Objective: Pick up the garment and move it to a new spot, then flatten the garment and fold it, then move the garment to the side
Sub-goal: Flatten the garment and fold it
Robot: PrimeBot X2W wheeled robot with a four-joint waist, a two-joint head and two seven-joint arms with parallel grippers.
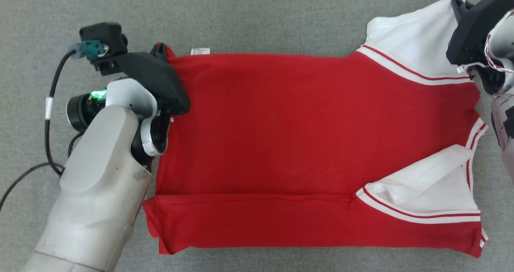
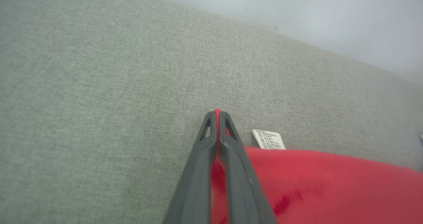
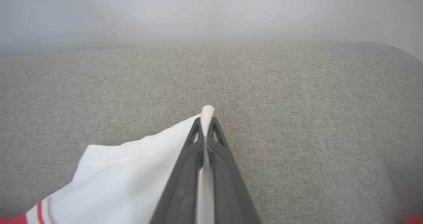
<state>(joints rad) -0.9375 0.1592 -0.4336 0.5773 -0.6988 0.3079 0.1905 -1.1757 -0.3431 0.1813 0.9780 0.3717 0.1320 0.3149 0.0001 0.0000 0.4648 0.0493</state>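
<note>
Though cropped, the right gripper [image 3: 206, 120] has jaws pinching the garment [image 1: 273, 123].

Label [image 2: 268, 139] print too small to read — right arm [image 1: 474, 27] cut by edge, garment [image 1: 281, 123] edge behind left forearm [image 1: 100, 191].

We see the garment [image 1: 261, 123] in soft matt cloth on a coarse woven surface [image 1: 241, 15]; the left gripper [image 2: 217, 115] is matt dark plastic.

Head camera looks steeply down; close wrist cameras share the garment [image 1: 261, 123].
</note>
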